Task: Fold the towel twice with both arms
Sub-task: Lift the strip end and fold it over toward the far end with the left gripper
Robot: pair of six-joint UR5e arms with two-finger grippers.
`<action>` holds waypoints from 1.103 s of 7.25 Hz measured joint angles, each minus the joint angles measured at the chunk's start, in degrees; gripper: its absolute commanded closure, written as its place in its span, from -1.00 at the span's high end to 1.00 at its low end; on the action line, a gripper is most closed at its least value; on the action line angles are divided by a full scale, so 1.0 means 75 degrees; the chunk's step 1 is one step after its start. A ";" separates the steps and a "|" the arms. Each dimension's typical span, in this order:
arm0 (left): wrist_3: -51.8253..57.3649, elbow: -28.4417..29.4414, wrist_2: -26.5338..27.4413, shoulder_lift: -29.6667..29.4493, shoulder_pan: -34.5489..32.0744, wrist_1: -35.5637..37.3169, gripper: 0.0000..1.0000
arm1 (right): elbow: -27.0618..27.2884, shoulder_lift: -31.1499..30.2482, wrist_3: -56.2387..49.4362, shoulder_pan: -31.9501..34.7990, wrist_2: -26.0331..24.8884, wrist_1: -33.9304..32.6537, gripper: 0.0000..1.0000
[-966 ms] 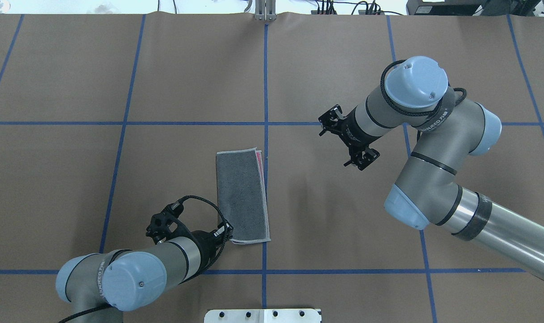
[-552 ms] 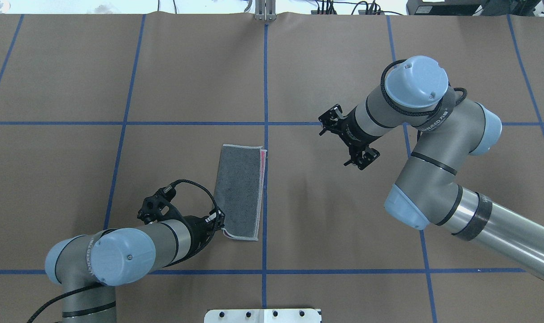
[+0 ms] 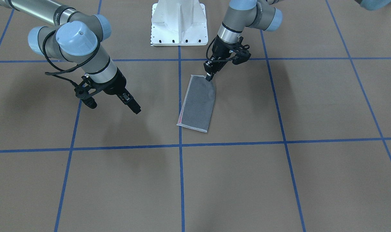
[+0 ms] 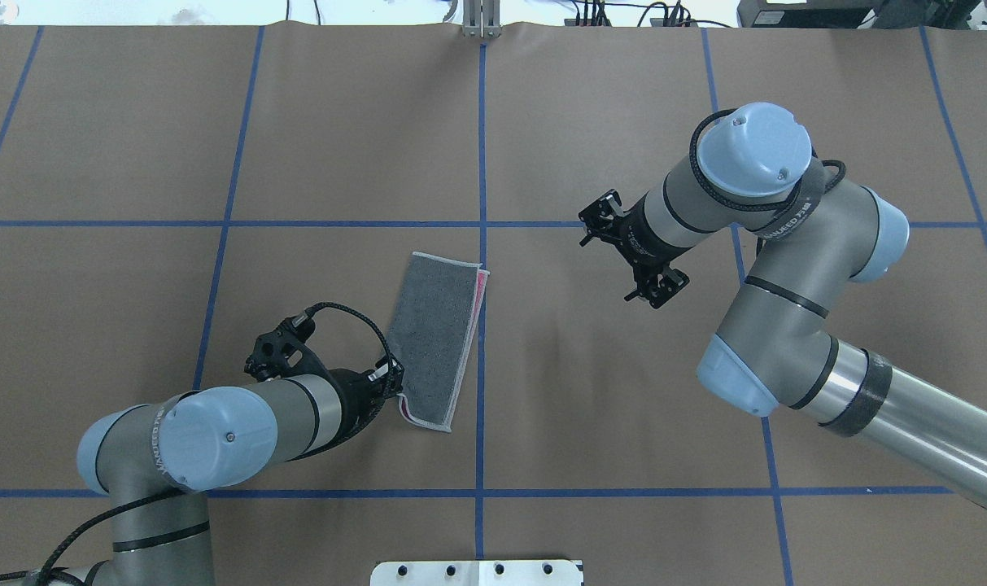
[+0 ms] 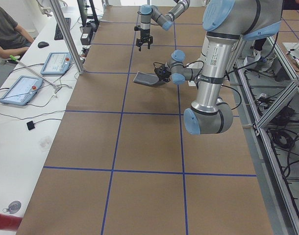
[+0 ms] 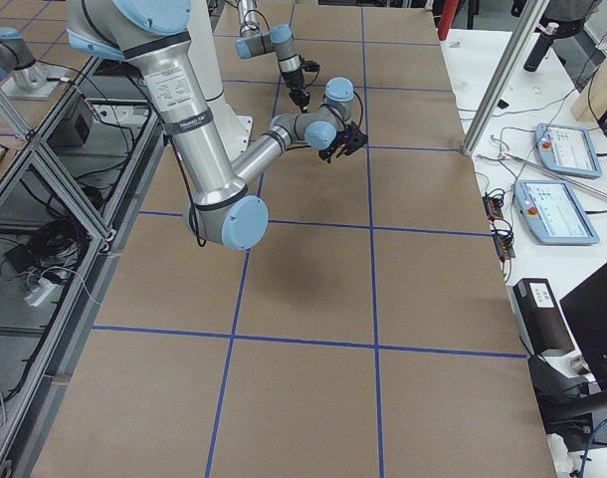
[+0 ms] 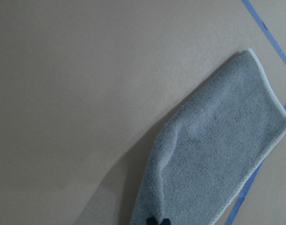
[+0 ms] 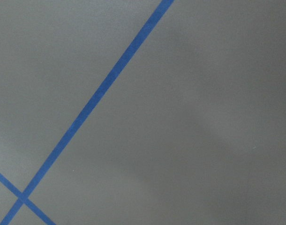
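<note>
Your small terry towel [image 4: 438, 340] is folded once into a long strip, dark grey face up with a sliver of pink along one long edge. It lies slantwise on the brown paper-covered surface [image 4: 298, 146], just beside the central blue tape line [image 4: 482, 163]. The left claw [image 4: 394, 387] is clamped on the strip's near corner. That corner looks raised a little, while the far end lies flat. The right claw [image 4: 654, 289] hangs well apart from the towel, above bare surface and holding nothing, and its fingers look parted in the overhead view. Expect the cloth to be light, limp and slightly grippy. Held by one pinch it will sag, and its two layers may slip apart. For the second fold, you should take both corners of one short end, pinching through both layers at the stitched border.
</note>
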 measured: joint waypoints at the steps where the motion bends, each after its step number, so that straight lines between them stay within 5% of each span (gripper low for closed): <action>1: 0.0052 0.0010 0.0000 -0.0055 -0.0035 0.0014 -1.00 | -0.0002 0.0000 0.0000 0.0000 0.0000 0.0000 1.00; 8: 0.0069 0.1509 -0.0381 -0.2059 -0.1153 0.0504 -1.00 | 0.0007 -0.0014 -0.0001 0.0008 0.0007 0.0000 1.00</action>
